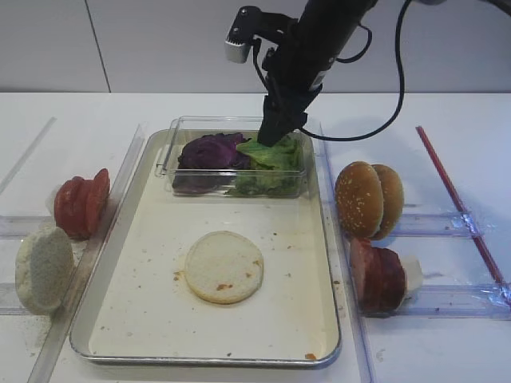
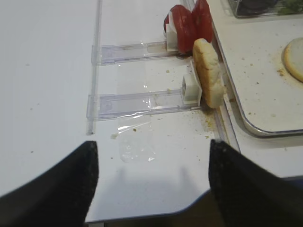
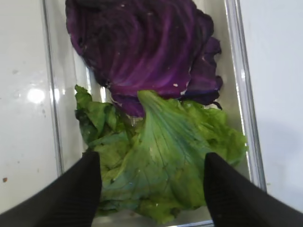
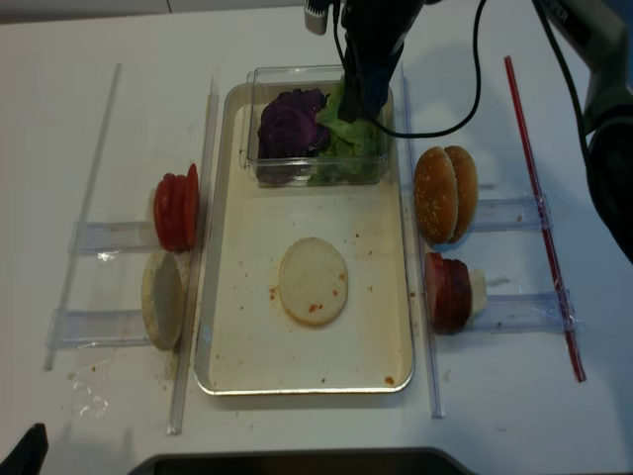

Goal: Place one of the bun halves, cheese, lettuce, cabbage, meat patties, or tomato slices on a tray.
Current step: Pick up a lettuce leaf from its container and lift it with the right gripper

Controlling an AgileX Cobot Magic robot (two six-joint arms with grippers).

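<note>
Your right gripper [image 3: 151,189] hangs over the lettuce [image 3: 165,156] in the clear box [image 1: 172,163] at the tray's [image 1: 152,319] far edge, jaws apart, nothing held; left gripper [image 2: 151,184] jaws apart too.

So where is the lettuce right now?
In the clear box at the tray's far end, right of the purple cabbage, the lettuce sits under the right gripper.

cabbage [image 1: 209,152] left of lettuce [image 1: 271,159] (both in box [image 1: 172,171]) on tray [image 1: 144,319]

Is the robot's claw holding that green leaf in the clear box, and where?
Not yet. The right gripper hangs open over the ruffled green lettuce leaf, one finger on each side, gripping nothing.
</note>
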